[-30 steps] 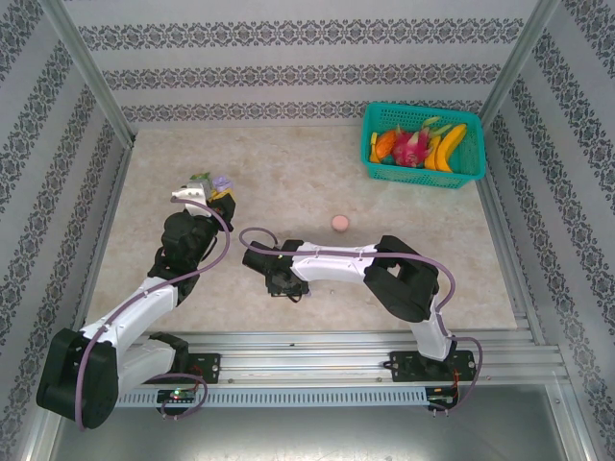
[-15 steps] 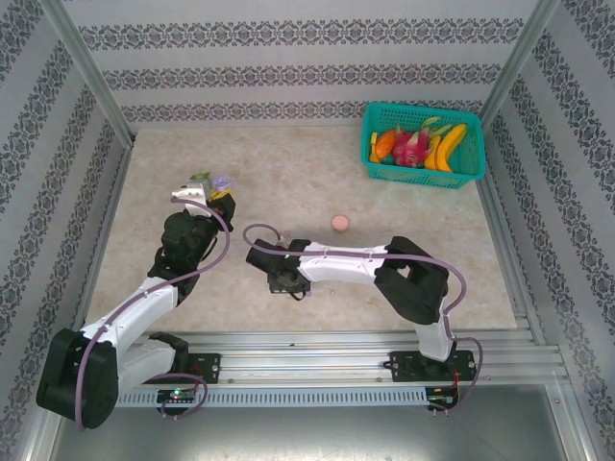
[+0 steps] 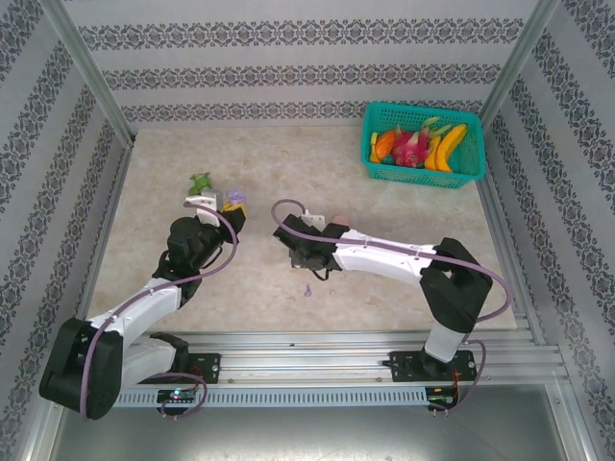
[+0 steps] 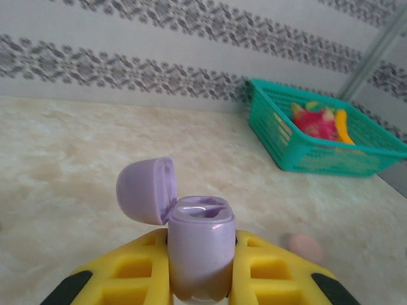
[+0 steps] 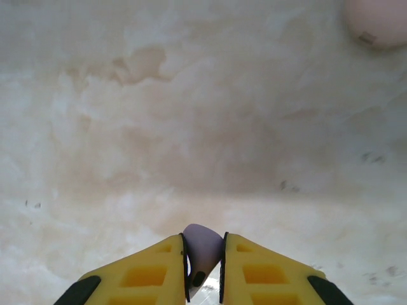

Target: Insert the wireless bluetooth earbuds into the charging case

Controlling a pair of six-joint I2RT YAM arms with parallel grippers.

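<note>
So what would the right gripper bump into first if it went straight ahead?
Probably just bare table. The right gripper, pinching a purple earbud, has nothing else straight ahead; the pink round object sits off to one side. Depth is unclear.

The charging case [image 4: 200, 244] is coloured lilac, the earbud [image 5: 202, 244] purple, and the jaws yellow. The counter [image 3: 288, 173] is mottled in beige. At the upper right of the top view a teal basket [image 3: 423, 175] is seen; the walls [image 3: 288, 58] are striped with grey damask.
</note>
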